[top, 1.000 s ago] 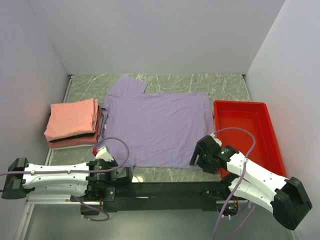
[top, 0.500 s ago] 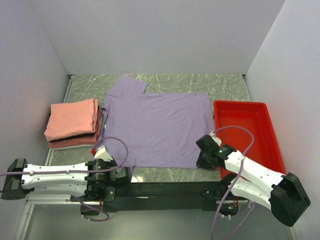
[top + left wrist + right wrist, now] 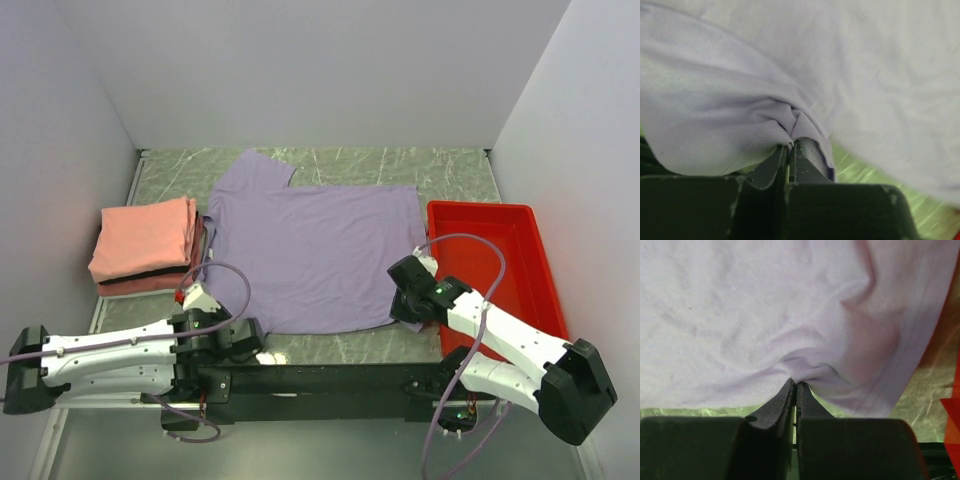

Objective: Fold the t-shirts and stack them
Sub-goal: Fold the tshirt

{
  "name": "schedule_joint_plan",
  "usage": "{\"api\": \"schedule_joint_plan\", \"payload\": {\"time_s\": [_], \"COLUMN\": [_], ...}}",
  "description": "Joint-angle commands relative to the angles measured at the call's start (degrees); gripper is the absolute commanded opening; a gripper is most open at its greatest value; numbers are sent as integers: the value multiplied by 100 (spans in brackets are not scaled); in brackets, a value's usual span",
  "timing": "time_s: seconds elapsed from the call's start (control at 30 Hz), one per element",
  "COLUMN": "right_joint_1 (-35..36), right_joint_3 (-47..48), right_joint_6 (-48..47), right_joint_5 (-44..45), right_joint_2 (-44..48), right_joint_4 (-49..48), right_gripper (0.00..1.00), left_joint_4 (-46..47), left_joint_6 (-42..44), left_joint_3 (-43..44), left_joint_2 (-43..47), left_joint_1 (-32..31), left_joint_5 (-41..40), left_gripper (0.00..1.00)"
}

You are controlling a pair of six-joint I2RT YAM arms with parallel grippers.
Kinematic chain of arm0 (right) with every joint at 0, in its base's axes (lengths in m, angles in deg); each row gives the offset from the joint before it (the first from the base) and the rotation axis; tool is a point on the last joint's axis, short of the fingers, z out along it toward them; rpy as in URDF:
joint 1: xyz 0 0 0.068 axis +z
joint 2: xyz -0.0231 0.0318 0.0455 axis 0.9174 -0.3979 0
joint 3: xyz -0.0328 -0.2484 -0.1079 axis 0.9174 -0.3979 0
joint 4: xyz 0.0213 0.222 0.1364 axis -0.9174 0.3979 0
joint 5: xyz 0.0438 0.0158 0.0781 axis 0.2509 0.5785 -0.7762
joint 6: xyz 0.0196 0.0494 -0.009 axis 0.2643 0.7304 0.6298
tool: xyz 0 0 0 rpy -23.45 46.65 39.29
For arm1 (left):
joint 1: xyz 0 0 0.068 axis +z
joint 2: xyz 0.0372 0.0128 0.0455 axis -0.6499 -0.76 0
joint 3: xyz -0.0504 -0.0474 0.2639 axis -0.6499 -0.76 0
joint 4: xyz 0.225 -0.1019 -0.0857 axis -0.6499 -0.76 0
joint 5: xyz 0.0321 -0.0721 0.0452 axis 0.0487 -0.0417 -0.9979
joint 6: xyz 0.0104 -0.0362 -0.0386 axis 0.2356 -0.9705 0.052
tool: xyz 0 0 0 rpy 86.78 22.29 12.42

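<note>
The lavender t-shirt lies spread flat in the middle of the marble table, collar end to the left. My left gripper is shut on its near left corner; the left wrist view shows the lavender cloth puckered at the gripper's closed tips. At the near right corner my right gripper is shut on the hem, and in the right wrist view the fabric bunches at the gripper's tips. Salmon-pink and darker red folded t-shirts sit stacked at the left.
A red plastic tray stands along the right side, close to my right arm. White walls enclose the table on three sides. A bare strip of marble shows behind the shirt.
My right gripper moved slightly forward at the shirt's near right corner and closed on the hem. The left gripper stayed shut on its corner, its arm shifting slightly.
</note>
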Motion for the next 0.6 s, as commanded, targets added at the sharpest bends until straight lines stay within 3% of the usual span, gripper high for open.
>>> {"api": "schedule_joint_plan", "payload": {"time_s": [0.0, 0.03, 0.13, 0.27, 0.4, 0.57], "right_joint_1": [-41, -50, -129, -295, -498, -744], "right_joint_3": [347, 452, 593, 777, 980, 1296], "right_joint_6": [-346, -407, -548, -829, -1137, -1497], "right_joint_5": [303, 337, 373, 347, 294, 154], "right_joint_2": [-163, -198, -348, -558, -804, -1094], "right_joint_4": [123, 123, 167, 185, 220, 185], "right_gripper": [0, 0, 0, 0, 0, 0], "left_joint_4": [606, 982, 1161, 1695, 2460, 2471], "left_joint_6": [62, 753, 1381, 2094, 3079, 3537], "left_joint_3": [426, 479, 690, 918, 1068, 1445], "left_joint_2": [-252, -296, -454, -560, -832, -1395], "left_joint_1": [585, 996, 1534, 1879, 2283, 2687], "left_joint_5": [-180, -110, -91, -285, 74, 23], "left_gripper": [0, 1, 0, 0, 0, 0]}}
